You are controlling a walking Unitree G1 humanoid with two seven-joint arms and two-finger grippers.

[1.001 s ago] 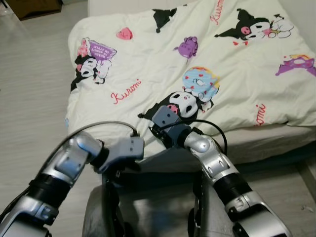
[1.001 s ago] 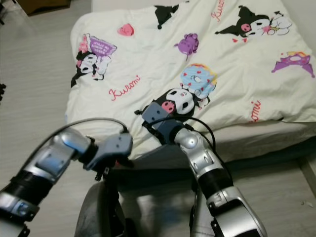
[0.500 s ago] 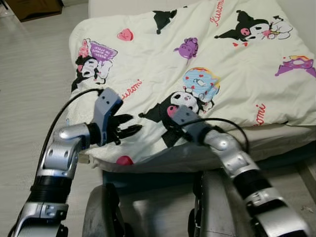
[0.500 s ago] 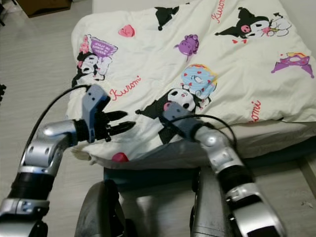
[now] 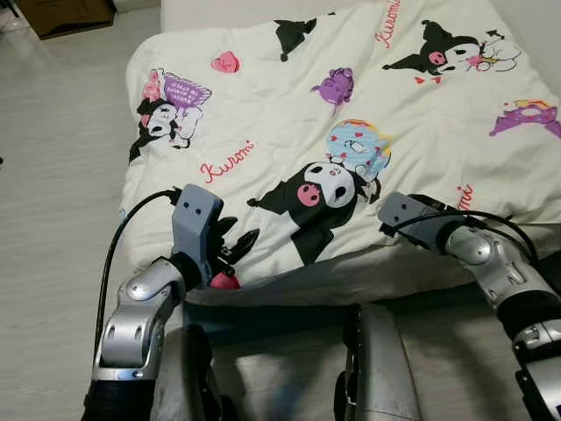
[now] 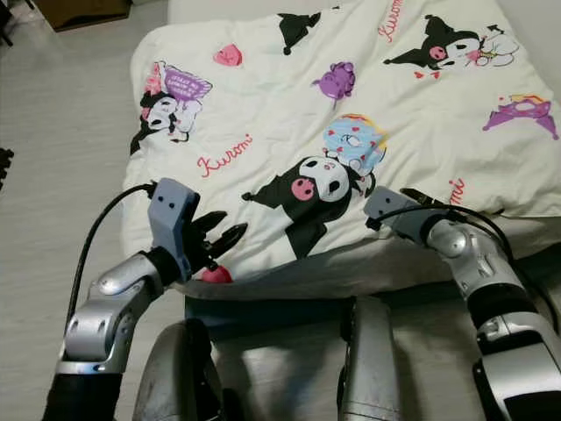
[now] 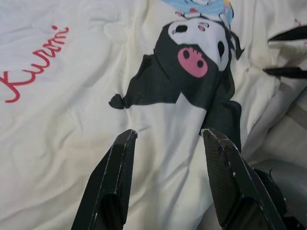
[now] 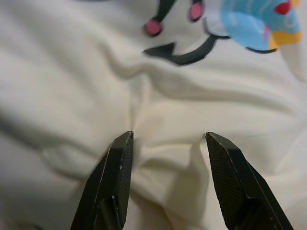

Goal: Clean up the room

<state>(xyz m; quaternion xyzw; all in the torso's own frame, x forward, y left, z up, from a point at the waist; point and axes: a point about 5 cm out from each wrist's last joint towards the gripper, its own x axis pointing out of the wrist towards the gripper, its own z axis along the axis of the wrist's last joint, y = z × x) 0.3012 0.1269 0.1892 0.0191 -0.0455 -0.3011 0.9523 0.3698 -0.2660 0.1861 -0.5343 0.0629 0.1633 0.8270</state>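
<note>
A cream duvet [image 5: 280, 140] printed with black cartoon characters and red lettering covers the bed. Its near edge [image 5: 263, 282] hangs down a little, showing a pink print. My left gripper [image 5: 238, 246] is open just above that edge near the left corner; in the left wrist view [image 7: 165, 134] the duvet lies between its fingers [image 7: 112, 184] untouched. My right gripper [image 6: 419, 196] hovers at the near edge further right; it is open over rumpled cloth [image 8: 163, 124] in the right wrist view, with nothing held.
Grey mattress side [image 5: 368, 279] shows under the duvet edge. Pale floor [image 5: 53, 184] runs along the bed's left. A brown piece of furniture [image 5: 61, 12] stands at the far left corner. My own legs [image 5: 377, 368] are close against the bed.
The left arm rose from the bed edge onto the duvet. The right gripper then swung right along the near edge; the left moved back toward the corner.
</note>
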